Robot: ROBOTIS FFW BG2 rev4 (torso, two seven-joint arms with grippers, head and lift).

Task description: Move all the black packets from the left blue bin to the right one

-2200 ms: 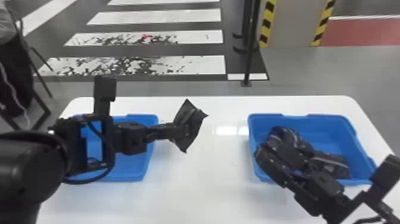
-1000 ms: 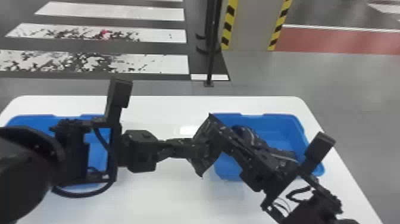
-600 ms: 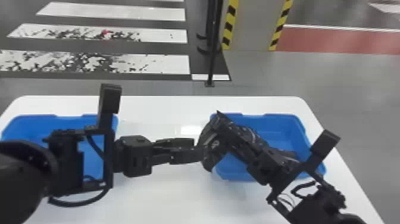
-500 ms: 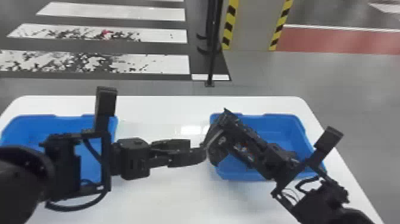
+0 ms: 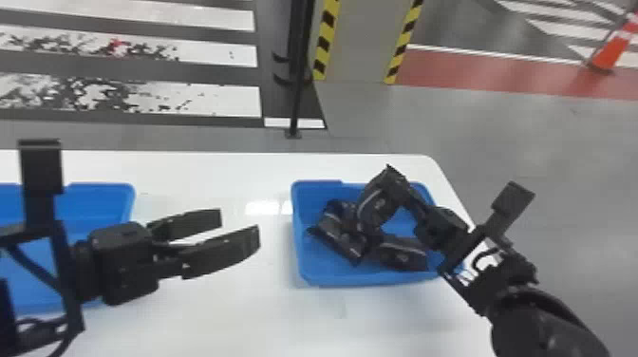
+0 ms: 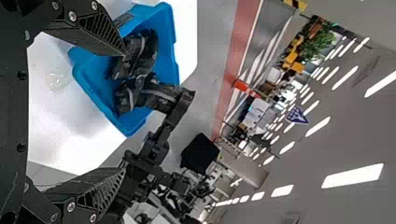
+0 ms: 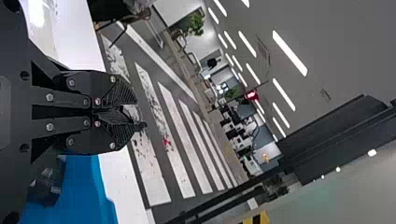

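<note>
Clasping a pale-marked black packet is the right tool.

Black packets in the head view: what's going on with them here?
The robot's right end effector holds a black packet above the right blue bin, where more packets already lie. Its left end effector is open and empty over the white table, between the two bins. The held packet has yet to be released.

Black, pale-striped packets lie at 9 and 4 o'clock in the right blue bin; a held packet tilts at 12 o'clock.
</note>
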